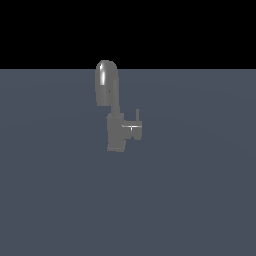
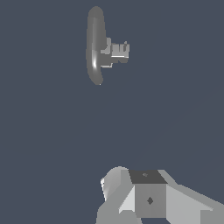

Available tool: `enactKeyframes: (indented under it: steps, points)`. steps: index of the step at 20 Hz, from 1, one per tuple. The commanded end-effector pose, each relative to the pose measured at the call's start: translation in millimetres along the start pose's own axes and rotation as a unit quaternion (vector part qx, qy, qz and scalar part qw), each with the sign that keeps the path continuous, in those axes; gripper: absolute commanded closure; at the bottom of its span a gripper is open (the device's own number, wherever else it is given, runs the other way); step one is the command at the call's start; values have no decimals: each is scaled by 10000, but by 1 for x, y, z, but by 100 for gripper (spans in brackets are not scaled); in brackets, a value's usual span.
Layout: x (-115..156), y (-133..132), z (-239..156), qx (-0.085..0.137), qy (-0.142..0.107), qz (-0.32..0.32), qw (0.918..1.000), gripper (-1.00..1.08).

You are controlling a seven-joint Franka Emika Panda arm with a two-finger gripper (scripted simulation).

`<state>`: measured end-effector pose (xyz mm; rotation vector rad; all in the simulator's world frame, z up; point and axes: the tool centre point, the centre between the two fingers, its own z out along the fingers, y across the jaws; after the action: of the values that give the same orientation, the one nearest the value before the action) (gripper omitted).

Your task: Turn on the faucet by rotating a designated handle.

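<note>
We see one grey faucet (image 1: 114,112) standing on a flat blue-grey floor (image 1: 200,200), slightly toward the exterior view's left of centre. It has one thick arched spout (image 1: 106,82) above a blocky body. One handle (image 1: 135,125) juts toward the exterior view's right, ending in a thin upright lever. In the wrist view, one gripper (image 2: 146,197) sits well apart from the faucet (image 2: 98,46); we cannot tell how wide it is open.

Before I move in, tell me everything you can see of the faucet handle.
The handle is a short grey metallic-looking stub projecting sideways from the faucet body toward the exterior view's right, ending in a thin upright lever with a bright glint. It sits below the arched spout. Nothing touches it; the gripper is well apart from it in the wrist view.
</note>
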<state>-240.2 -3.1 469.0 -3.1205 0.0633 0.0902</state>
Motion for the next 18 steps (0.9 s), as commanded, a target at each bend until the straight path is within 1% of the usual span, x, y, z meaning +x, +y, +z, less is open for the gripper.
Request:
enactKeyframes:
  steps: [1,6,10,14,18]
  points:
    - [7,-1,1,91,-85,92,9999,108]
    - [27,-2,6,356,-328,356,9982,108]
    - [48,-3,11,640,-586,638,9942,108]
    - [71,-2,19,948,-865,943,9872,108]
    - [94,-1,28,1263,-1150,1253,9773,108]
